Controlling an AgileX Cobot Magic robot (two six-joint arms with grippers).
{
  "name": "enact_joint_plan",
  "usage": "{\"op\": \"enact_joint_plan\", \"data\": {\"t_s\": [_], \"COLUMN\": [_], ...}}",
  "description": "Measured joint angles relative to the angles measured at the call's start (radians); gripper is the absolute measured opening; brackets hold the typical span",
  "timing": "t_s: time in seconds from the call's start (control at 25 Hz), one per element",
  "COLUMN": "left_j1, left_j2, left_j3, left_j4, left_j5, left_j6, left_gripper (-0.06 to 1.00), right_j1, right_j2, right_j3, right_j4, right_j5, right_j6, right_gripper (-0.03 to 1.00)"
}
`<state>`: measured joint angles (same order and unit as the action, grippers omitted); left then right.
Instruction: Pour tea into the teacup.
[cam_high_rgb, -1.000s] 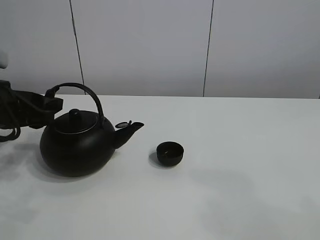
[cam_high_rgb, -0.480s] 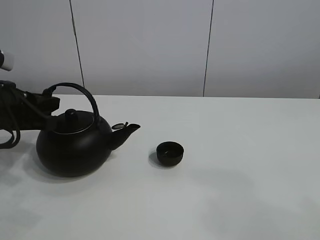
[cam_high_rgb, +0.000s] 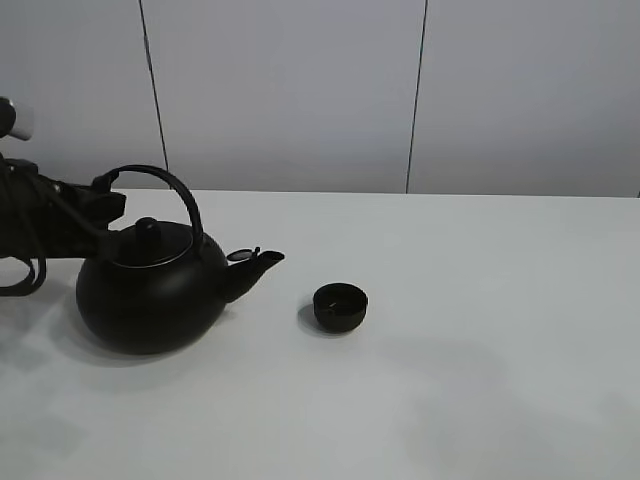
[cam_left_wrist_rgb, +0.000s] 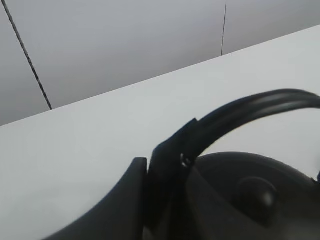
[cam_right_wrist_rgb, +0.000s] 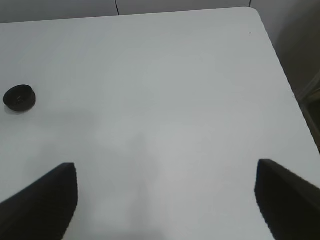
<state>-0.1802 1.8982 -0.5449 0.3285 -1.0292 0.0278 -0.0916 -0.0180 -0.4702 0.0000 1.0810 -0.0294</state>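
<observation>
Because pouring needs the kettle (cam_high_rgb: 150, 295) lifted and tipped by its arched handle (cam_high_rgb: 165, 180), the left pincer (cam_high_rgb: 104, 202) is clenched on the handle's rear end, with the spout (cam_high_rgb: 262, 260) aimed away from it toward the teacup (cam_high_rgb: 340, 305). That cup stands on the table (cam_high_rgb: 480, 380) well beyond the spout, apart from both pincers; the right pincer (cam_right_wrist_rgb: 165, 200) hangs released, holding nothing, the cup far off to its side.

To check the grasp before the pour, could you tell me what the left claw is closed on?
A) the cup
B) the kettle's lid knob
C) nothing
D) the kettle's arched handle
D: the left claw is shut around the kettle's arched handle, and the cup stands apart, untouched.
</observation>
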Motion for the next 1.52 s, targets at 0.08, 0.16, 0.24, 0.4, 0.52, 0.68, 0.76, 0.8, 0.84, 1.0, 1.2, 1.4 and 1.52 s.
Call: {"op": "enact_joint_plan", "data": {"t_s": [0.08,0.16,0.24,0.4,0.52,0.68,0.76,0.8,0.84,1.0,1.2,1.4,1.52], "left_j1": [-0.004,-0.005,-0.006,-0.028,-0.054,-0.081,-0.092,-0.097,-0.1,-0.102,-0.105,-0.105,-0.105], "left_j2": [-0.019,-0.037,-0.049,-0.062,-0.062,-0.062,-0.062,-0.062,-0.062,-0.062,-0.062,-0.062,-0.062], "left_j3": [-0.016,-0.032,-0.046,-0.074,-0.099,-0.135,-0.157,-0.165,-0.173,-0.2,-0.224,-0.225,-0.226], "left_j4": [0.01,0.022,0.035,0.04,0.047,0.052,0.056,0.056,0.056,0.056,0.057,0.058,0.058], "left_j5": [0.051,0.09,0.111,0.139,0.159,0.188,0.209,0.217,0.222,0.235,0.274,0.275,0.282], "left_j6": [0.0,0.0,0.0,0.0,0.0,0.0,-0.001,-0.002,-0.003,-0.008,-0.015,-0.015,-0.015], "left_gripper": [0.12,0.12,0.12,0.12,0.12,0.12,0.12,0.12,0.12,0.12,0.12,0.12,0.12], "right_j1": [0.0,0.0,0.0,0.0,0.0,0.0,0.0,0.0,0.0,0.0,0.0,0.0,0.0], "right_j2": [0.0,0.0,0.0,0.0,0.0,0.0,0.0,0.0,0.0,0.0,0.0,0.0,0.0], "right_j3": [0.0,0.0,0.0,0.0,0.0,0.0,0.0,0.0,0.0,0.0,0.0,0.0,0.0], "right_j4": [0.0,0.0,0.0,0.0,0.0,0.0,0.0,0.0,0.0,0.0,0.0,0.0,0.0], "right_j5": [0.0,0.0,0.0,0.0,0.0,0.0,0.0,0.0,0.0,0.0,0.0,0.0,0.0], "right_j6": [0.0,0.0,-0.001,-0.001,-0.001,-0.001,-0.001,-0.001,-0.001,-0.001,-0.001,-0.001,-0.001], "right_gripper": [0.66,0.66,0.66,0.66,0.66,0.66,0.66,0.66,0.66,0.66,0.66,0.66,0.66]}}
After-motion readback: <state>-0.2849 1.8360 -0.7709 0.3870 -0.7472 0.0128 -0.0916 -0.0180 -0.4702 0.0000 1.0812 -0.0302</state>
